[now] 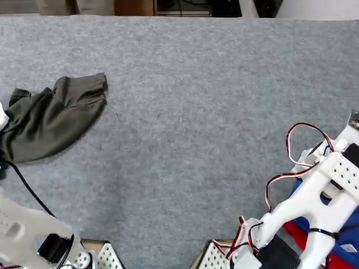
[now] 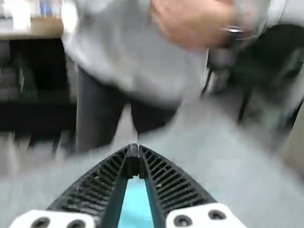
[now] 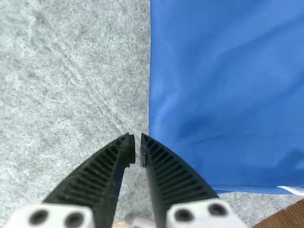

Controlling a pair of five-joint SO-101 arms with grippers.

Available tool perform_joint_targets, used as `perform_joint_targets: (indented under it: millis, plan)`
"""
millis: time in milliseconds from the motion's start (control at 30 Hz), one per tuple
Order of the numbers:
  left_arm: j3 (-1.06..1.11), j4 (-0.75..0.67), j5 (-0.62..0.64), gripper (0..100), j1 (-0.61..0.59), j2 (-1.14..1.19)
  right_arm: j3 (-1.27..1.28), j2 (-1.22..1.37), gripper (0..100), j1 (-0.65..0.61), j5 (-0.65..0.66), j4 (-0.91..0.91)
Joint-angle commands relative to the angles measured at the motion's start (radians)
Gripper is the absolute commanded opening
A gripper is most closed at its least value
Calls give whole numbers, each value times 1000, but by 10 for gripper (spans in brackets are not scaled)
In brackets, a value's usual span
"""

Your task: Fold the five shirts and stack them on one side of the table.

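Note:
A crumpled olive-green shirt lies on the grey felt table at the left. At the near right corner a folded blue shirt rests on a red one, partly hidden under the right arm. In the right wrist view my right gripper is shut with nothing in it, its tips just above the straight edge of the blue shirt. My left gripper is shut and empty, raised off the table and pointing out into the room.
The left arm's base sits at the near left corner, with a black cable running from it toward the olive shirt. Red and white wires loop off the right arm. Perforated white brackets stand at the near edge.

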Motion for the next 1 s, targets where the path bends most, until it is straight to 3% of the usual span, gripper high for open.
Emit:
perform_joint_targets:
  millis: [0,267,600,733,967]
  plan:
    - [26,74,-97,24,29,157,-1,-33,44,-18,-9,-12]
    - [163,74,-203,25,28,479,-2,-31,44,-19,-9,-14]
    - [170,74,-209,25,-5,533,-2,-31,44,-24,-9,-14]
    - [176,74,-209,25,-31,538,-4,-31,44,-116,-20,-15]
    - [178,64,-210,55,-21,610,-7,-31,44,-386,-203,-57]
